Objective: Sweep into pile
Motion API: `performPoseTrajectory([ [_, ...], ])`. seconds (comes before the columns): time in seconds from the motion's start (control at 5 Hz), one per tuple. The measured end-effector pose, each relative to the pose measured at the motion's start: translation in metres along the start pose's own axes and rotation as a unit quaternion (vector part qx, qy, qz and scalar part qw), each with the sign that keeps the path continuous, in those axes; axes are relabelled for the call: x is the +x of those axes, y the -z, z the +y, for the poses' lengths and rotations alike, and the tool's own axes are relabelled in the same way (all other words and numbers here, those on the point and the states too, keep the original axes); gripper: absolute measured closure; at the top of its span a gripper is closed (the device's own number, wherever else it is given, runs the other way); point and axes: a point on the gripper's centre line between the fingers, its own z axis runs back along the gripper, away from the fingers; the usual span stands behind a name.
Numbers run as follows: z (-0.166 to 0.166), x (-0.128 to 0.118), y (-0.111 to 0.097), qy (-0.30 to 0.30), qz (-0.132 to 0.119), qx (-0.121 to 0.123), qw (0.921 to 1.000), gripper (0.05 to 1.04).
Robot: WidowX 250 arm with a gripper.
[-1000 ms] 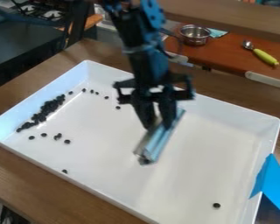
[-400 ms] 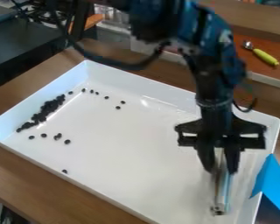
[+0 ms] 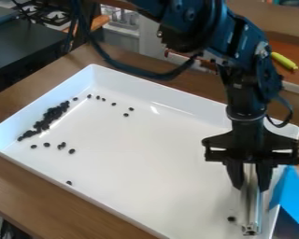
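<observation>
Silvery bar (image 3: 250, 210) inside white tray (image 3: 177, 100), near tray's right wall, clamped between claw's two fingers. Bar sits just outboard of lone dark piece (image 3: 231, 219), probably so inward stroke can push piece across tray toward dark pile (image 3: 51, 115) along left wall; firm pinch likely keeps bar from twisting. Arm (image 3: 239, 42) bends over tray's far edge, gripper (image 3: 248, 188) pointing down over tray's right side.
</observation>
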Motion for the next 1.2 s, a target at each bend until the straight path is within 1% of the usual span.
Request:
performPoseTrajectory([
  [0.2, 0.000, 0.002, 0.000, 0.010, -0.009, 0.000, 0.9999, 0.734],
  [0.4, 0.012, -0.002, 0.007, 0.010, -0.007, 0.009, 0.9999, 0.734],
  [0.6, 0.026, -0.002, 0.007, 0.017, -0.019, 0.010, 0.9996, 0.734],
  [0.8, 0.040, -0.002, 0.005, 0.022, -0.036, 0.009, 0.9991, 0.735],
  [1.0, 0.068, 0.008, -0.001, 0.016, -0.023, 0.023, 0.9993, 0.734],
  [1.2, 0.106, 0.029, -0.014, -0.010, -0.028, 0.036, 0.9989, 0.735],
])
